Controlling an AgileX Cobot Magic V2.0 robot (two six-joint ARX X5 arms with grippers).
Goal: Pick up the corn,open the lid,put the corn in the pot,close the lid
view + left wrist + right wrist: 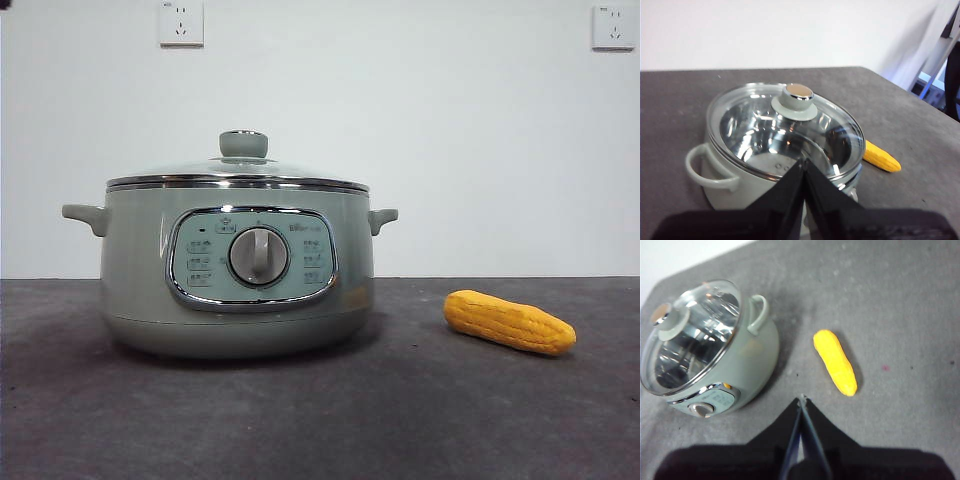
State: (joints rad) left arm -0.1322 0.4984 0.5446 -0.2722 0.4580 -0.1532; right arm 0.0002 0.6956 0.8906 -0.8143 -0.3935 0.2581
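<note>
The sage-green pot (pixel 236 275) stands left of centre on the dark table, with the glass lid (pixel 238 172) closed on it. The yellow corn (pixel 509 322) lies on the table to the pot's right, apart from it. In the left wrist view the pot (pixel 735 192), the lid (pixel 790 127) and the corn (pixel 881 157) show; my left gripper (pixel 804 162) is shut and empty, above the pot's near side. In the right wrist view the pot (pixel 757 352), lid (pixel 690 335) and corn (pixel 835 361) show; my right gripper (pixel 802 400) is shut and empty, high above the table near the corn.
A white wall with two sockets (pixel 181 23) stands behind the table. The table's edge (pixel 900 90) and a metal frame (pixel 940 55) show beyond it in the left wrist view. Only a dark bit of my left gripper shows in the front view, at the top left corner.
</note>
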